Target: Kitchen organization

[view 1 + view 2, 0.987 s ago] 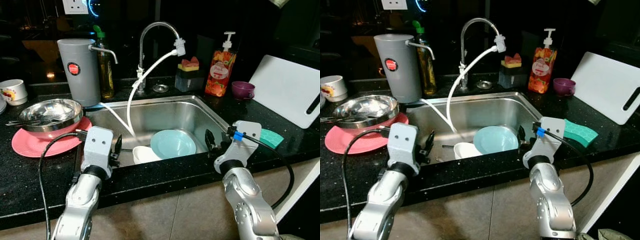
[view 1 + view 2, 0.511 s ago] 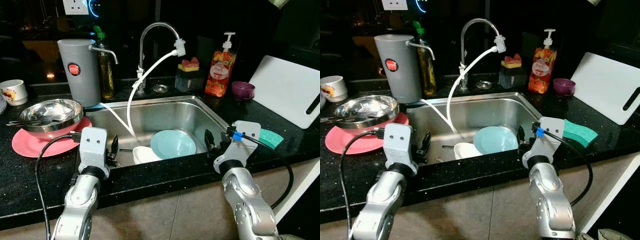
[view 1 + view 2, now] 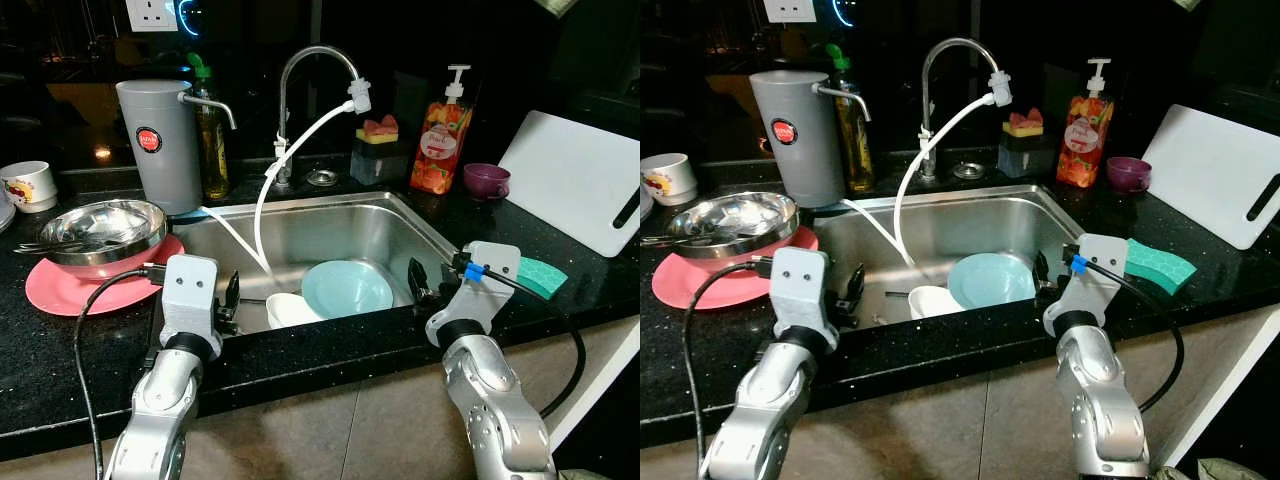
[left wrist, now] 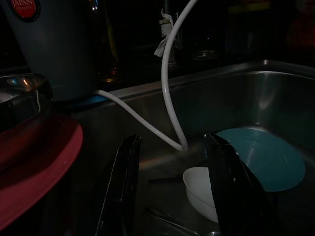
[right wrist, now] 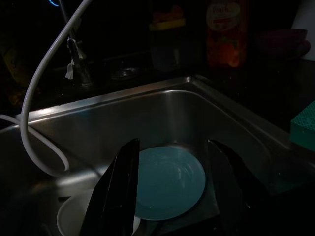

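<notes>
- Left gripper [image 4: 170, 191] hangs at the sink's [image 3: 330, 205] front left edge, fingers spread wide with nothing between them.
- Right gripper [image 5: 172, 191] hangs at the front right edge, also spread and empty.
- In the basin lie a teal plate [image 3: 346, 287] and, touching its left side, a white bowl [image 3: 291, 308].
- A white hose [image 3: 262, 205] loops from the tap [image 3: 318, 55] into the basin.
- Left on the counter: steel bowl [image 3: 103, 229] on a pink plate [image 3: 60, 290].
- Right: green sponge [image 3: 543, 275], white board [image 3: 580, 180].
</notes>
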`<state>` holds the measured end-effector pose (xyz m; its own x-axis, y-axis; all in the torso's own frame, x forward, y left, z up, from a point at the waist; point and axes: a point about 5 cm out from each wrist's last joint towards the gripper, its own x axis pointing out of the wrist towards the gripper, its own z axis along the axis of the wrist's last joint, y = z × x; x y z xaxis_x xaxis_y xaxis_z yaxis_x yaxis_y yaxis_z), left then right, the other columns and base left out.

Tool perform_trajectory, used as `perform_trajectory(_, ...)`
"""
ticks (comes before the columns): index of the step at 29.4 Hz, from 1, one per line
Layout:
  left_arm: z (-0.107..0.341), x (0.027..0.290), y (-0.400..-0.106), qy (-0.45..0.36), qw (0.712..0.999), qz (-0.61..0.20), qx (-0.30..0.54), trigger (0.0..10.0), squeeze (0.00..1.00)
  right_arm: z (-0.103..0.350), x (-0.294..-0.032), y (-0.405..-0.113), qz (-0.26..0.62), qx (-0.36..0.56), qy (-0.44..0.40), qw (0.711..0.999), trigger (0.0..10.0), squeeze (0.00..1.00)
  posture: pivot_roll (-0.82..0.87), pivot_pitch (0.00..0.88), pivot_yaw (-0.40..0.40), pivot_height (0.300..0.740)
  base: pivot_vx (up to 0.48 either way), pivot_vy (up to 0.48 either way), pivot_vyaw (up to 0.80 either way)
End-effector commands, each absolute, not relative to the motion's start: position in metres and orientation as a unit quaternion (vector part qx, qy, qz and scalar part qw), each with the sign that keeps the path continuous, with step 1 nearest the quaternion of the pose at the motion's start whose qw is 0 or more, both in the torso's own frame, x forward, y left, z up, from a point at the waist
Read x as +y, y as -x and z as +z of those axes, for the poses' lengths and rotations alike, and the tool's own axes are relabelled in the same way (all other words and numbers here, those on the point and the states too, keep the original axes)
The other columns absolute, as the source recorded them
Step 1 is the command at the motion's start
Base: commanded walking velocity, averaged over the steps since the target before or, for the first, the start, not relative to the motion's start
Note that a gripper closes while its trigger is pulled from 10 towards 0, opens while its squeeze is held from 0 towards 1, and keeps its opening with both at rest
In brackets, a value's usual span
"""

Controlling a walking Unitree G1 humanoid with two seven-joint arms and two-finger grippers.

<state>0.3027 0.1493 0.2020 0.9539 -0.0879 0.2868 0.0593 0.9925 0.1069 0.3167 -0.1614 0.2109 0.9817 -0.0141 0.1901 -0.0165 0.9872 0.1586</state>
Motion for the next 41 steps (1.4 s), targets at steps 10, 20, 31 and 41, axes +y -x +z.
perform_trajectory(10, 0.2033, 0.1410, -0.3067, -0.044, 0.987, -0.046, -0.146, 10.0, 0.00, 0.2098, -0.1641, -0.3181, -0.006, -0.094, -0.082, 0.992, 10.0, 0.00, 0.09, 0.066, -0.025, 0.740, 0.000, 0.000, 0.00)
perform_trajectory(20, 0.2038, 0.1379, -0.3067, -0.041, 0.987, -0.049, -0.148, 10.0, 0.00, 0.2105, -0.1636, -0.3182, -0.006, -0.095, -0.082, 0.992, 10.0, 0.00, 0.09, 0.067, -0.025, 0.740, 0.000, 0.000, 0.00)
perform_trajectory(31, 0.2055, 0.1388, -0.3085, -0.042, 0.987, -0.048, -0.150, 10.0, 0.00, 0.2109, -0.1637, -0.3187, -0.007, -0.095, -0.082, 0.992, 10.0, 0.00, 0.09, 0.065, -0.025, 0.740, 0.000, 0.000, 0.00)
perform_trajectory(41, 0.2049, 0.1398, -0.3082, -0.041, 0.987, -0.046, -0.149, 10.0, 0.00, 0.2116, -0.1637, -0.3189, -0.007, -0.096, -0.083, 0.992, 10.0, 0.00, 0.09, 0.065, -0.025, 0.740, 0.000, 0.000, 0.00)
